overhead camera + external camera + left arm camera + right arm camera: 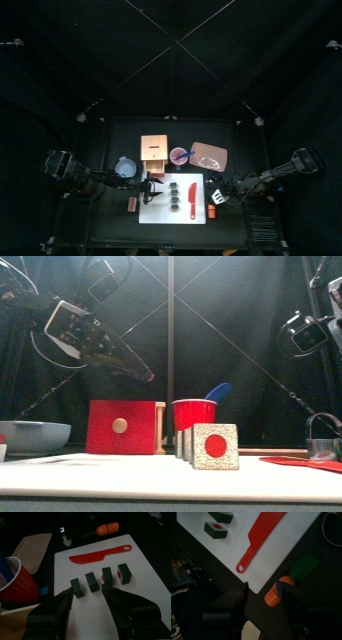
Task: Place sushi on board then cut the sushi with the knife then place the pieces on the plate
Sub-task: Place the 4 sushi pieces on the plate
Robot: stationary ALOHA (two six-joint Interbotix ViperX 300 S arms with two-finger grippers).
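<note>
Standing on the white rectangular cutting board (181,213) beside a flat red plastic knife (195,197) in the top view, the dark green toy sushi blocks (160,190) sit below open, empty left jaws in the left wrist view, while the right wrist view shows the right jaws equally open and empty.
</note>
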